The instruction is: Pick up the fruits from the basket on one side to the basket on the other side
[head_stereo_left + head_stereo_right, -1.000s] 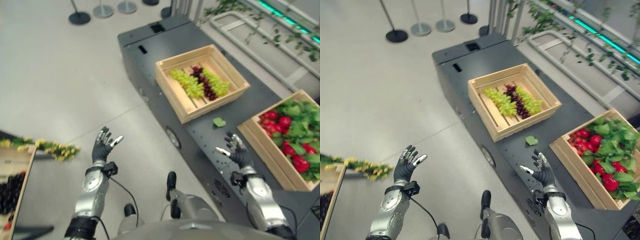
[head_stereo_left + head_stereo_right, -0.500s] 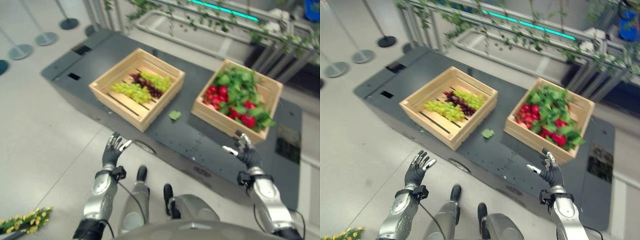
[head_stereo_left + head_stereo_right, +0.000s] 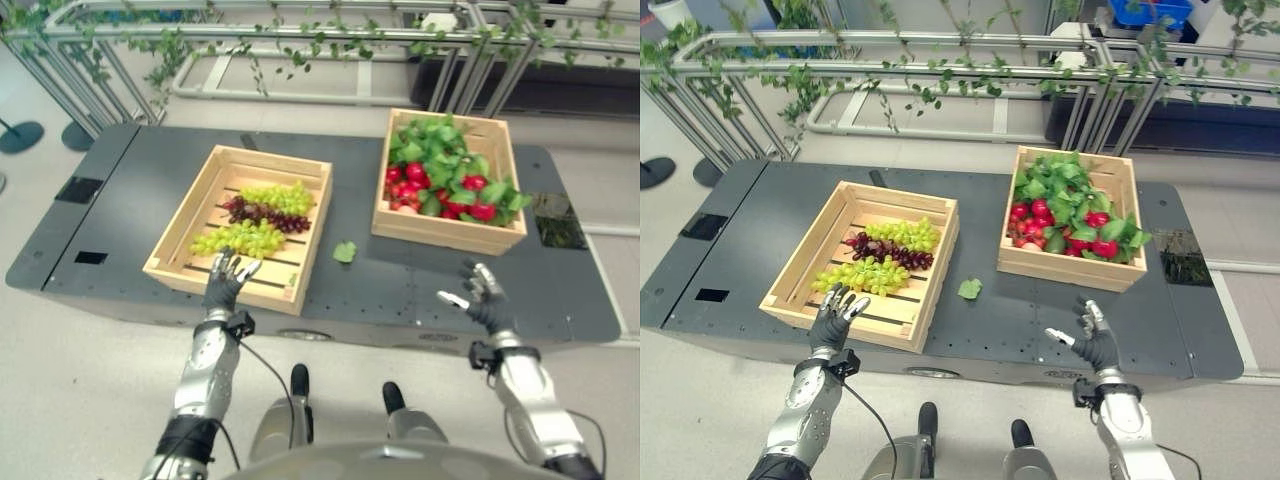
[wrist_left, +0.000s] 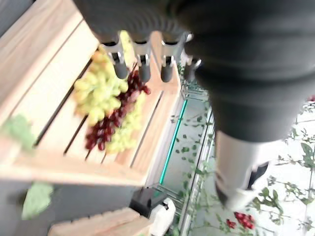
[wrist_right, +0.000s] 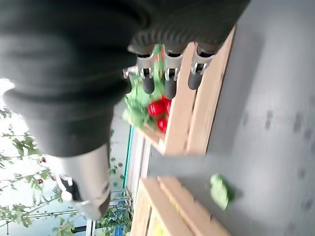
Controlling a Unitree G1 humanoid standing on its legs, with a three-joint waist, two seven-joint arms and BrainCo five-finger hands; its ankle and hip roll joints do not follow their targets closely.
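Showroom: vine-hung railings (image 3: 940, 75), stanchion (image 3: 20, 135)

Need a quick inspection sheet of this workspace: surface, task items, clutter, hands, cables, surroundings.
Surface: dark grey platform, bare between the crates but for a leaf.
Job's things: left crate holds green grapes and dark grapes; right crate holds red fruits under green leaves.
Clutter: one loose leaf between the crates.
Hands: left hand open over left crate's near edge; right hand open above platform; both empty.
Cables: thin black ones along both arms.
Surroundings: metal railing with vines behind; stanchion base at far left.
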